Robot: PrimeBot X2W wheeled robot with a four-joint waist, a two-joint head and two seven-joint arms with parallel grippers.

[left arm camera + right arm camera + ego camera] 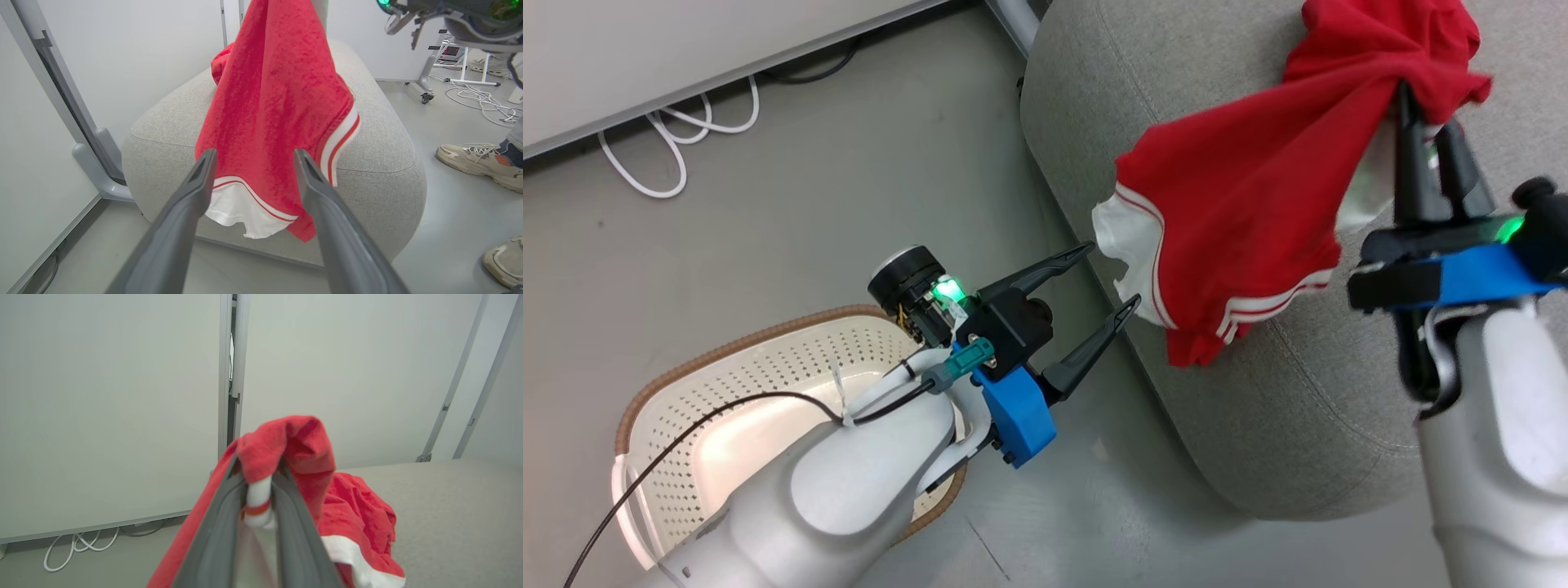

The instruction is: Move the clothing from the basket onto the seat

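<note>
A red garment (1241, 204) with white trim hangs over the left edge of the grey seat (1258, 408), held up by my right gripper (1421, 106), which is shut on a bunch of its fabric. In the right wrist view the fingers (220, 531) pinch red cloth and a white strip (259, 498). More of the garment lies crumpled on the seat (457, 514) behind. My left gripper (1112, 273) stands open just left of the hanging hem; in its wrist view the garment (269, 102) hangs beyond the spread fingertips (206, 163). The cream basket (760, 367) sits on the floor at lower left, partly hidden by my left arm.
White cables (678, 139) loop on the floor below a white wall panel (645, 57). A grey panel foot (98, 163) stands left of the seat. A person's shoes (476, 161) rest on the floor to the seat's right, near more cables (478, 100).
</note>
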